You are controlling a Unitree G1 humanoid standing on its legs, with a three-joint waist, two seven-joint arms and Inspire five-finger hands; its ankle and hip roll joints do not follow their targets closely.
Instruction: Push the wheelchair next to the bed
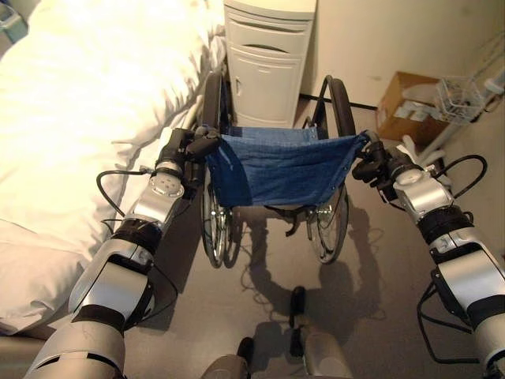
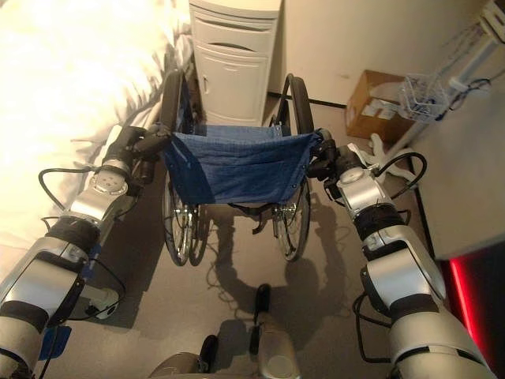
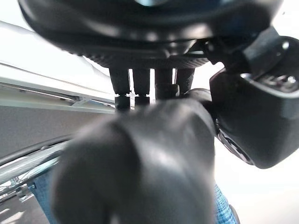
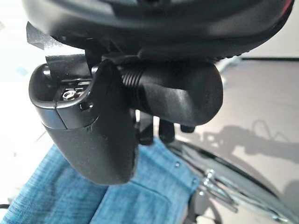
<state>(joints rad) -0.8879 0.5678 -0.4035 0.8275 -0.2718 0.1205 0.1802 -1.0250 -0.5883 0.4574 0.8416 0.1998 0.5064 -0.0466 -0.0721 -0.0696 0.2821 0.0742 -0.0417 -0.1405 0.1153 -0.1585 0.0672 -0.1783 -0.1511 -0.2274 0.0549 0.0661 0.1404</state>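
Filling the left side of the head views, the bed (image 1: 87, 118) lies under a rumpled white duvet, its edge running beside the wheelchair. A pale bedside cabinet (image 1: 267, 63) stands at the head of the bed, straight ahead of the chair and just past its front. The wheelchair (image 1: 272, 170) sits on the grey floor with its left wheel close against the bed's side and its blue denim backrest (image 1: 276, 162) stretched towards the robot between two push handles. Its large spoked wheels (image 1: 215, 225) show below the cloth on either side. To the right, against the wall, a brown cardboard box (image 1: 402, 106) rests on the floor, with a white wire basket (image 1: 459, 96) on a white stand near it.

The left hand (image 1: 189, 146) is clenched round the left push handle (image 3: 154, 154); in its own wrist view the fingers (image 3: 140, 84) curl over the dark rubber grip, which bulges close to the lens, with denim and a wheel rim beyond. The right hand (image 1: 379, 162) grasps the right push handle (image 4: 180, 91); its wrist view shows the thumb (image 4: 93, 126) wrapped across the ribbed black grip and fingertips poking out beneath it, above the blue cloth and the chrome of the wheel.
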